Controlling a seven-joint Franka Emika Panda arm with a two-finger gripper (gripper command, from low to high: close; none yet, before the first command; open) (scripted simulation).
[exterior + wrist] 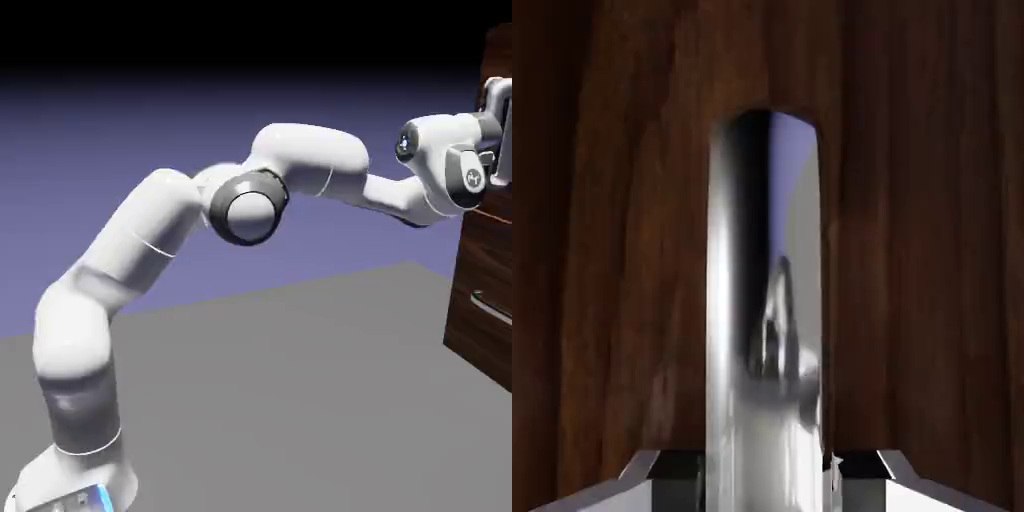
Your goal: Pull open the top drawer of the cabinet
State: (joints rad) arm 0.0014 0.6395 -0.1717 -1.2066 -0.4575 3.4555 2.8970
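Gripper fingertips clench the silver handle; its long axis runs up the hand view, against the top drawer.

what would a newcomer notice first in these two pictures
In the exterior view, the big white arm sweeps from lower left up to the dark wood cabinet at the right edge. In the hand view, the shiny silver handle fills the middle against the top drawer, with the tool set around it.
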